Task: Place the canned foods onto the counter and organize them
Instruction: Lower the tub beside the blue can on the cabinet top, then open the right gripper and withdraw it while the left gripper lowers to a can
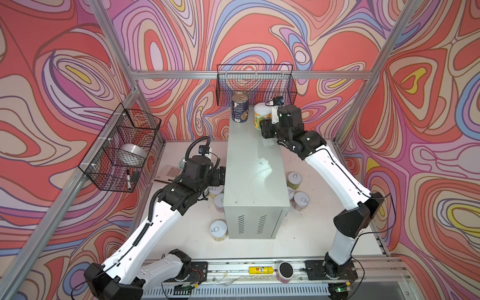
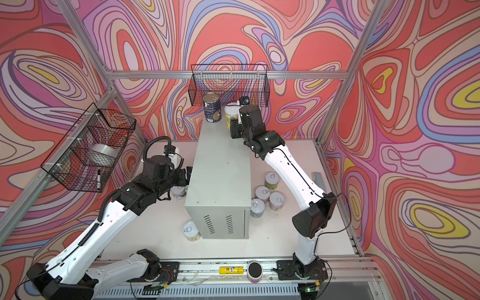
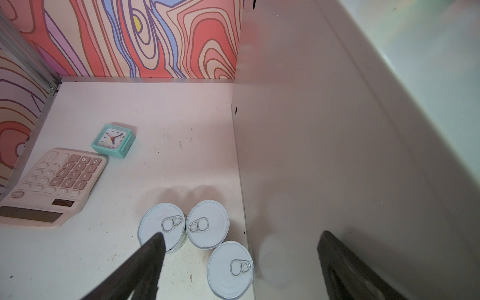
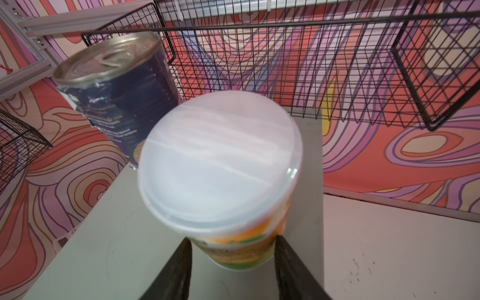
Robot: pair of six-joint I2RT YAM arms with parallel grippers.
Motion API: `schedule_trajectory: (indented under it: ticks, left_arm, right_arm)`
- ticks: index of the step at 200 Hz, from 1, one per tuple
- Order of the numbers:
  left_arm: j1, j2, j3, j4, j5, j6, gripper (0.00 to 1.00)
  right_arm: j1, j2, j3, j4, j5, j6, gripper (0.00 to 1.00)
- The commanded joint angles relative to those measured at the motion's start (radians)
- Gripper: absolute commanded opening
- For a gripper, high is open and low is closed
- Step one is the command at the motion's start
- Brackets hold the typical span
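The counter point(image 1: 255, 168) point(image 2: 220, 166) stands mid-table. At its far end a dark-blue tin point(image 1: 239, 109) point(image 4: 117, 91) stands upright. Beside it is a white-lidded can with an orange and green label point(image 1: 261, 114) point(image 4: 220, 161), and my right gripper point(image 1: 260, 122) point(image 4: 233, 240) is shut on its sides. My left gripper point(image 1: 220, 176) point(image 3: 241, 240) hangs open over three white-lidded cans point(image 3: 162, 226) point(image 3: 207, 223) point(image 3: 230, 268) against the counter's left wall point(image 3: 337, 155). In both top views more cans stand on the table: one by the front left corner point(image 1: 219, 230) and several to the right point(image 2: 272, 180) point(image 2: 276, 200).
A pink calculator point(image 3: 54, 181) and a mint clock point(image 3: 113, 140) lie left of the cans. A wire basket point(image 1: 255, 83) hangs just behind the counter's far end; another point(image 1: 122, 148) on the left wall holds a tape roll. A yellow tube point(image 1: 260, 270) and a pink cylinder point(image 1: 285, 271) sit on the front rail.
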Motion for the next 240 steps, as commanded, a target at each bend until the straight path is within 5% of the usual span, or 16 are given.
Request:
schedule_trajectory:
  ticks: [1, 180, 240]
  left_arm:
    - [-0.011, 0.016, -0.002, 0.044, 0.058, -0.011, 0.93]
    - [0.001, 0.011, 0.003, 0.001, 0.010, 0.004, 0.99]
    - [0.003, -0.080, -0.039, -0.238, -0.170, -0.101, 1.00]
  right_arm:
    - [-0.013, 0.049, 0.058, 0.007, 0.005, 0.002, 0.52]
    - [-0.049, 0.141, 0.202, 0.001, -0.035, 0.023, 0.53]
    - [-0.048, -0.165, -0.075, 0.030, -0.097, 0.020, 0.76]
